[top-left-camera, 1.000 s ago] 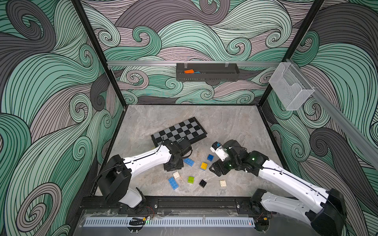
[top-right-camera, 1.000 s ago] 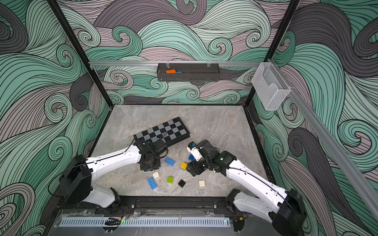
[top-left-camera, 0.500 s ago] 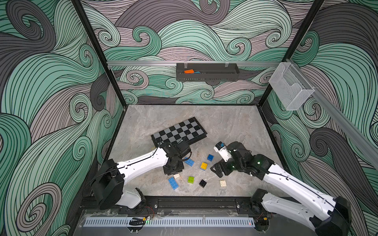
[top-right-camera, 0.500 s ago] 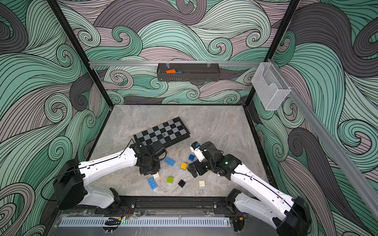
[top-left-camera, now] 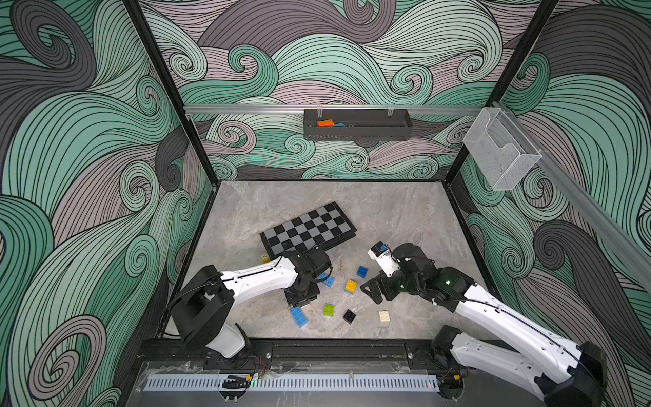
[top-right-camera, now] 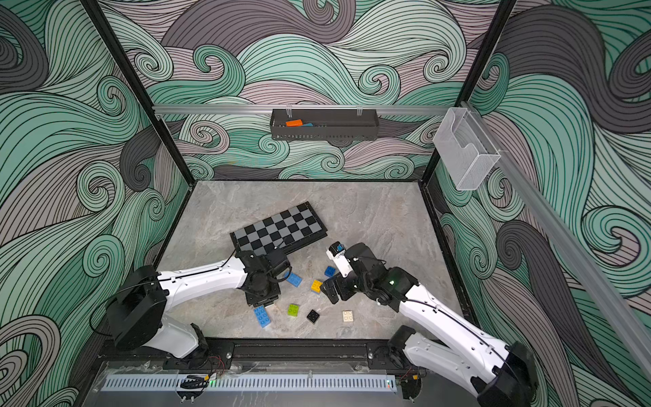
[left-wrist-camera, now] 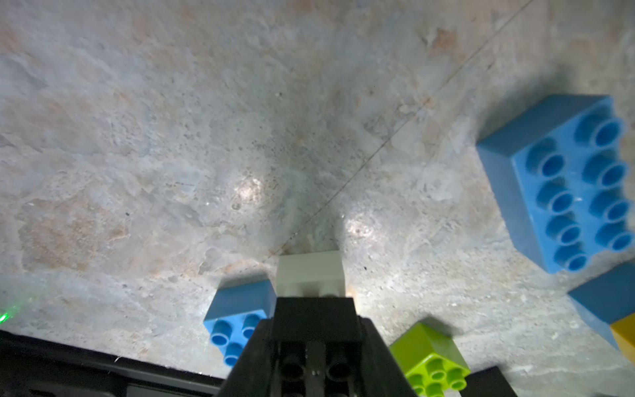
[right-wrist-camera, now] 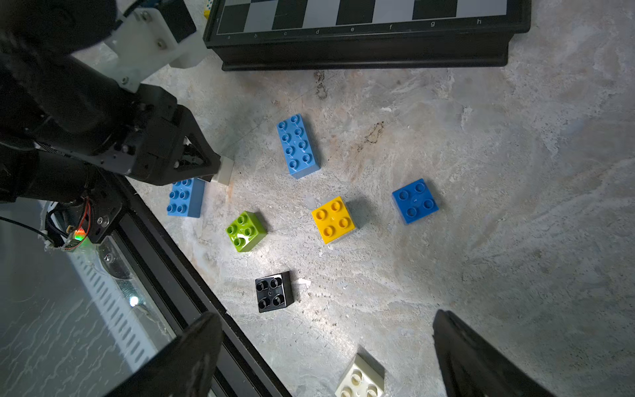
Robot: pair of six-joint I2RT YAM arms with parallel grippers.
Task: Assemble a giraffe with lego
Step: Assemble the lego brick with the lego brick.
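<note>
The white-and-black left arm (top-left-camera: 257,278) reaches low along the table's front. Its left gripper (left-wrist-camera: 314,302) points down and is clenched on a small white studded brick (left-wrist-camera: 311,275), just beside an oblong light-blue brick (right-wrist-camera: 185,197). The right arm (top-left-camera: 493,310) bends inward, and the right gripper (right-wrist-camera: 323,330) is spread wide, holding nothing. The loose lego (top-left-camera: 350,285) lies scattered between the arms on the grey marbled tabletop (top-left-camera: 387,218), near a black-and-grey chequered board (top-left-camera: 310,229). Green wave-patterned walls (top-left-camera: 88,141) enclose everything.

board (top-left-camera: 307,229) behind, lego (top-left-camera: 329,309) before it — on table (top-left-camera: 387,211)
</note>
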